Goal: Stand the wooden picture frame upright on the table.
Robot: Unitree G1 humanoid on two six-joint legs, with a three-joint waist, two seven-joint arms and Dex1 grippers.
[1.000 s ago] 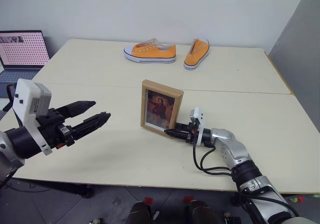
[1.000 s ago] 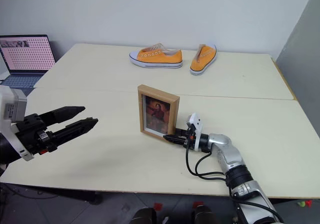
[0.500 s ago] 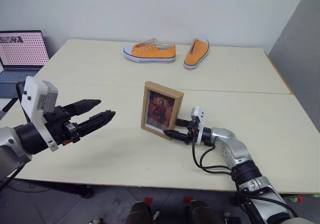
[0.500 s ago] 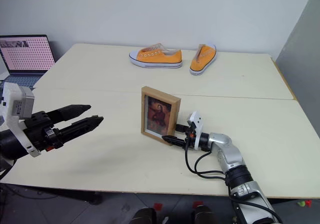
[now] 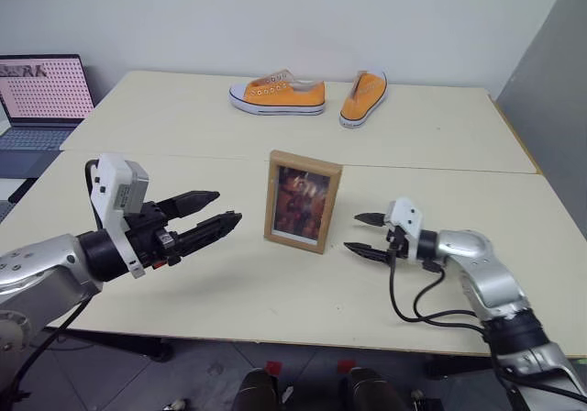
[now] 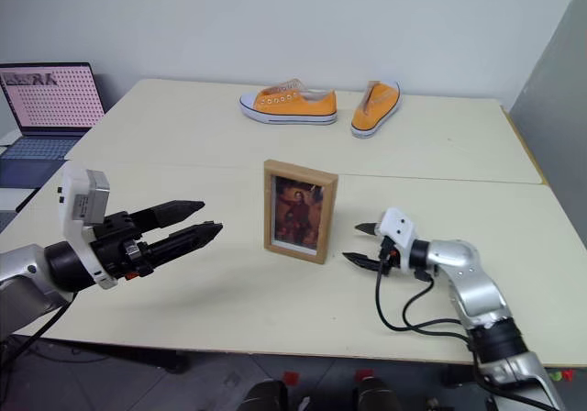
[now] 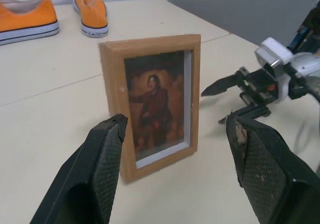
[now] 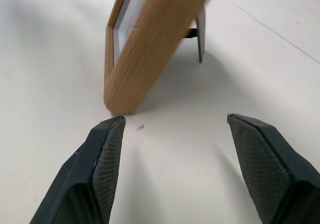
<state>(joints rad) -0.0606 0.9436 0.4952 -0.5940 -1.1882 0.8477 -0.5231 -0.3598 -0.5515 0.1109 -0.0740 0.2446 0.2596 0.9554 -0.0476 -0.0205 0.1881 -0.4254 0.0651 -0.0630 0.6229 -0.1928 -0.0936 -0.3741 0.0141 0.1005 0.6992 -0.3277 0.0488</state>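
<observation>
While the wooden picture frame (image 5: 304, 201) stands upright at the picture's centre on the tabletop (image 5: 183, 136), we see the left gripper (image 5: 220, 214) and right gripper (image 5: 364, 234) flanking it, jaws open, apart from it.

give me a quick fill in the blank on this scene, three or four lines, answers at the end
1. The wooden picture frame stands ____ on the table, photo side facing the robot.
2. The right gripper is ____, holding nothing, beside the frame.
3. The two shoes at the far side of the table are ____ in colour.
4. The left gripper has its fingers ____ and apart from the frame.

Missing words: upright; open; orange; open
</observation>
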